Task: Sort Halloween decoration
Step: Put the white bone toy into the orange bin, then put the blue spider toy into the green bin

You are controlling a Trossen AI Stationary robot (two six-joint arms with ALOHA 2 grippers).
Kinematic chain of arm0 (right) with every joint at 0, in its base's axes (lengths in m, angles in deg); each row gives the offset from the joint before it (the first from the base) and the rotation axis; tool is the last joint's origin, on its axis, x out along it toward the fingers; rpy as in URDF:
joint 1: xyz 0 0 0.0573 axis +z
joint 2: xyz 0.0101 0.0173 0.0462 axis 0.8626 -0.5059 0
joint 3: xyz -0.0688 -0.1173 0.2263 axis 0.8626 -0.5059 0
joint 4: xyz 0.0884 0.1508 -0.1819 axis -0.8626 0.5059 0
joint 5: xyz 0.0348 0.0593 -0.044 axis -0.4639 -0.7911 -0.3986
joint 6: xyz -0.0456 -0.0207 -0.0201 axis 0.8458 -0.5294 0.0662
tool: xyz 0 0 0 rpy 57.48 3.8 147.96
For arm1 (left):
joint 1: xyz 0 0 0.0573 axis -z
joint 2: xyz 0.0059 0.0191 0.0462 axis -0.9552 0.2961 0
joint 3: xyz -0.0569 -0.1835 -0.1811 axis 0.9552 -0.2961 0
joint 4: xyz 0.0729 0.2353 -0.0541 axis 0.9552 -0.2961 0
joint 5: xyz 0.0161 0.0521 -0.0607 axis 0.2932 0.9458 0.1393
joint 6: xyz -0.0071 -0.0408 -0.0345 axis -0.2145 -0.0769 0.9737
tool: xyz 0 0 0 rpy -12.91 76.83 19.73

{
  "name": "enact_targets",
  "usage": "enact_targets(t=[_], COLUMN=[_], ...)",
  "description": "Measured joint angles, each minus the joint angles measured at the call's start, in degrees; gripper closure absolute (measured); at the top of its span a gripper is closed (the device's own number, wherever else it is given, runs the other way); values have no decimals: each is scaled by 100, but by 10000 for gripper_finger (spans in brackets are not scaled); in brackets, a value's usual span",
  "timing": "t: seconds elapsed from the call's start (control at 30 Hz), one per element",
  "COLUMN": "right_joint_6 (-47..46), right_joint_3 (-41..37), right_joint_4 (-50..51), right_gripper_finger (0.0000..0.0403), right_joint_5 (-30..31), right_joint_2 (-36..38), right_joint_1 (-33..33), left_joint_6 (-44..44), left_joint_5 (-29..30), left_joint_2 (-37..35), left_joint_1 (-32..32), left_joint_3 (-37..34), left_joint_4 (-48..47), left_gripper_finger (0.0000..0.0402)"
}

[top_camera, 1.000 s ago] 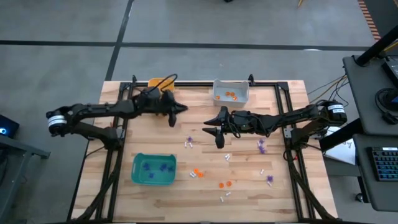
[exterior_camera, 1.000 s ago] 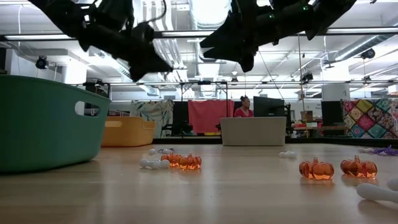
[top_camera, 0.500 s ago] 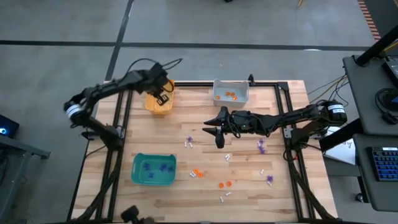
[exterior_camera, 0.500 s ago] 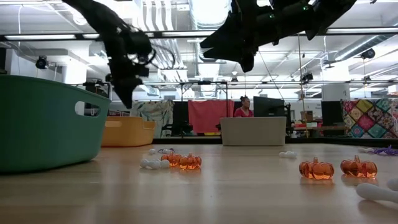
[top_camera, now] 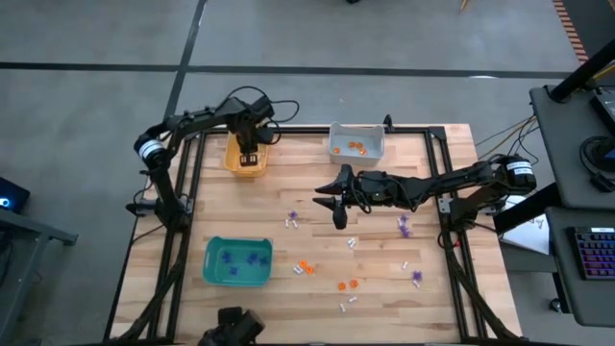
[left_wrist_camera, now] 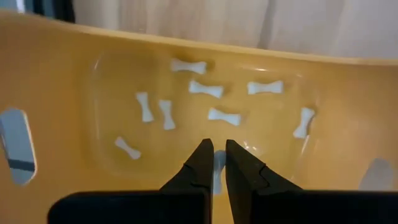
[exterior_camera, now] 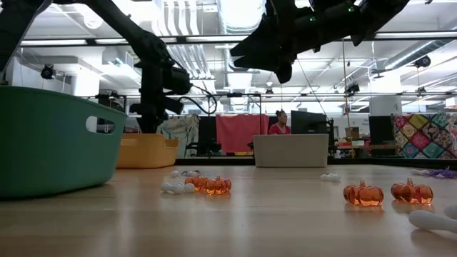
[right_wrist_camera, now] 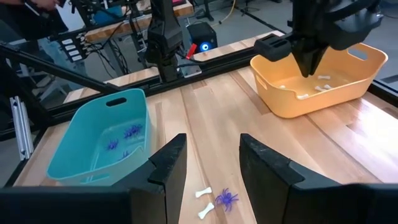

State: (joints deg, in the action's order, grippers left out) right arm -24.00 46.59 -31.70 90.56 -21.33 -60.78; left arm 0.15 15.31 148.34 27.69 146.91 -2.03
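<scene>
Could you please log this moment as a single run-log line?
left tool: shut, over yellow bin, white piece between tips | right tool: open, mid-table, empty | bones in yellow bin

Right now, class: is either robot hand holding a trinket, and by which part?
The left, a white bone between its fingertips: the left hand is shut over the yellow bin, the right hand open, empty.

Left hand [top_camera: 249,159] swung from over the table to over yellow bin [top_camera: 233,160].
</scene>
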Motion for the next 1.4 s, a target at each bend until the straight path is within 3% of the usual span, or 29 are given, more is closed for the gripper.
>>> enact_targets(t=[0.53, 0.73, 0.97, 1.1, 1.4], right_joint_6=[-156, -313, -455, -455, -547], right_joint_3=[-2, -7, -7, -3, 871], right_joint_4=[161, 259, 267, 300, 2291], right_gripper_finger=[266, 266, 268, 268, 270], right_joint_5=[-1, -3, -13, -14, -17], right_joint_2=[0, 0, 0, 0, -63], right_joint_1=[0, 0, -36, -37, -37], left_joint_6=[488, 717, 1495, 2105, 3724], left_joint_5=[-27, -959, -2360, -2927, -2947], left_joint_2=[8, -352, -1384, -2146, -3819], left_joint_1=[-56, -56, -18, 124, 1088], left_joint_3=[89, 181, 34, -408, -2376], left_joint_4=[108, 90, 290, 1011, 3781], left_gripper_finger=[329, 333, 348, 352, 352])
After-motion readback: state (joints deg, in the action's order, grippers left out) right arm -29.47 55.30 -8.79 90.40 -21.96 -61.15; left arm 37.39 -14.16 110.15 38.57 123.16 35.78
